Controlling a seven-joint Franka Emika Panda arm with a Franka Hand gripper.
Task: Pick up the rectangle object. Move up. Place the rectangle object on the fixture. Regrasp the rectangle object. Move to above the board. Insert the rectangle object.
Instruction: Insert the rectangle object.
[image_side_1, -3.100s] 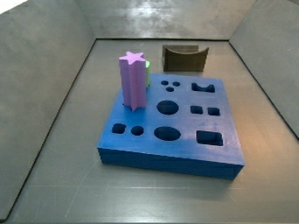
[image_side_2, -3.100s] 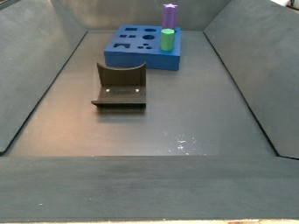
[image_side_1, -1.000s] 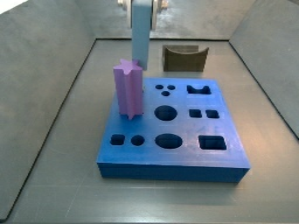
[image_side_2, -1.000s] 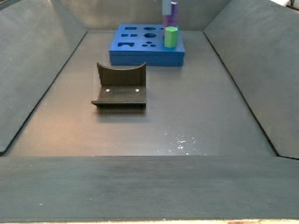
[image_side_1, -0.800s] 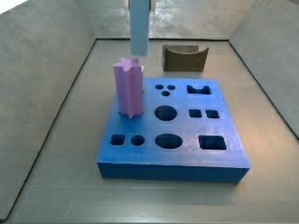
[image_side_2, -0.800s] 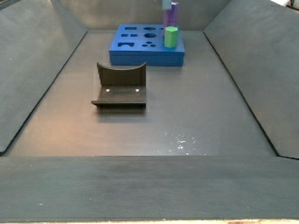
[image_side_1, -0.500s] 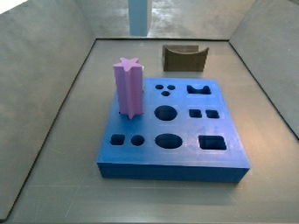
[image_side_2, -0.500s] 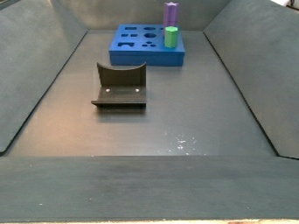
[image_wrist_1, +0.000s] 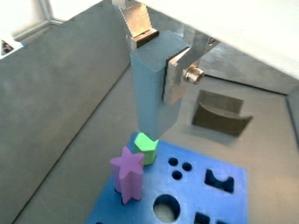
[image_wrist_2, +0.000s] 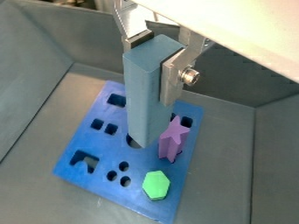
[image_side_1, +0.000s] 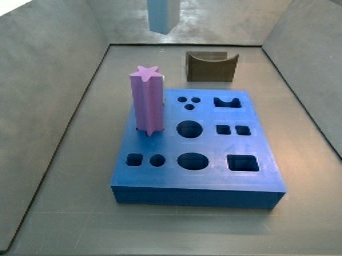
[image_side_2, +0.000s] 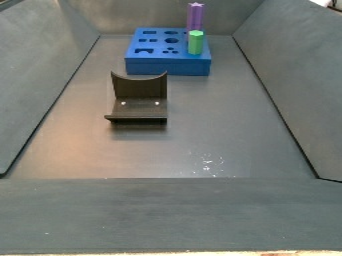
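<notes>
My fingers (image_wrist_2: 167, 61) pinch the bar (image_wrist_2: 142, 92) at its top end; long axis vertical, hanging straight down, well above the board (image_wrist_2: 100, 149). Lower tip hovers over holes beside the purple prism (image_wrist_2: 174, 140). Target hole not yet clear; fixture (image_wrist_1: 221, 114) empty

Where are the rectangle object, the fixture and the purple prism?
rectangle object (image_wrist_2: 142, 96): a wrist view, mid-length of the bar, held in the gripper (image_wrist_2: 149, 48).
fixture (image_side_2: 136, 97): a side view, its inner floor.
purple prism (image_side_1: 148, 100): a side view, middle of its front face.
</notes>
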